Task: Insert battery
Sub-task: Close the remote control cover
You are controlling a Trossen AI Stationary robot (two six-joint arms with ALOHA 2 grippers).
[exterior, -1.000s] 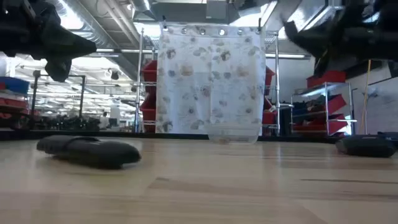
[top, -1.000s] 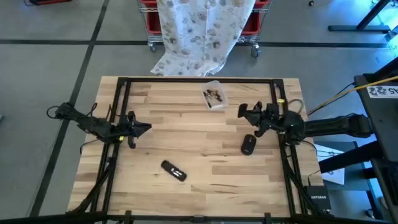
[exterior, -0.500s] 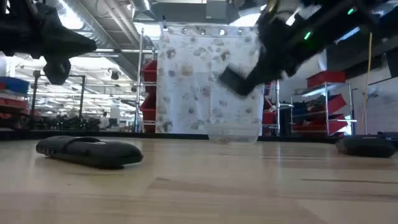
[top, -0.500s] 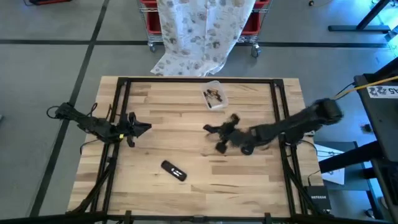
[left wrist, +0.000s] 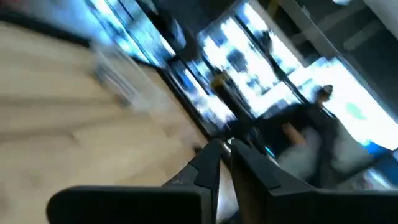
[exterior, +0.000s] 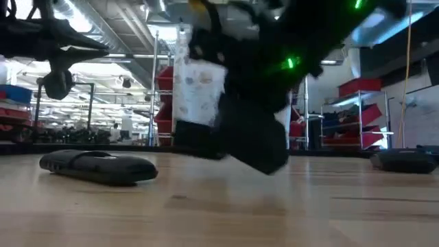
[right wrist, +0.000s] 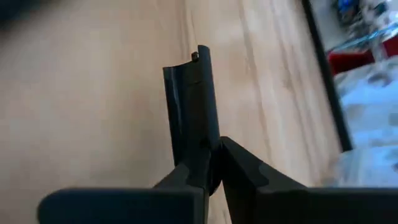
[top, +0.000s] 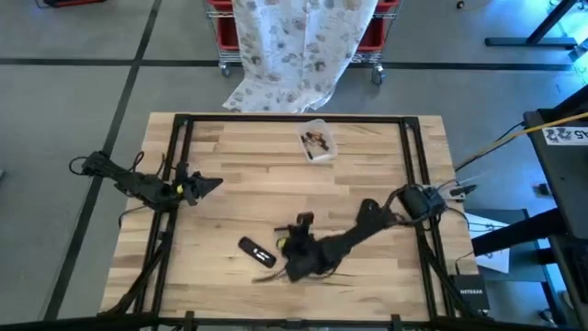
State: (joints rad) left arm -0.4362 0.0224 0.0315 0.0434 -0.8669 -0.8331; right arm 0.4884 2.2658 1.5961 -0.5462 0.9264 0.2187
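Right arm (top: 340,244) now beside remote (top: 257,252)

Table (top: 367,156): light wood planks, smooth satin finish. Remote (top: 256,251): black plastic, slight gloss. Cover (right wrist: 194,106) in the right gripper (right wrist: 211,163): dark plastic, glossy. Tray (top: 315,142): clear plastic. Cloth (top: 299,46): thin printed fabric, matt. Both arms matt black

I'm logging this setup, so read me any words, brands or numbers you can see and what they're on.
"NETGEAR": on the black box beside the table, lower right of the high view.
"22": on the white sign at the right edge; its other characters are too small to read.
No other text is readable.
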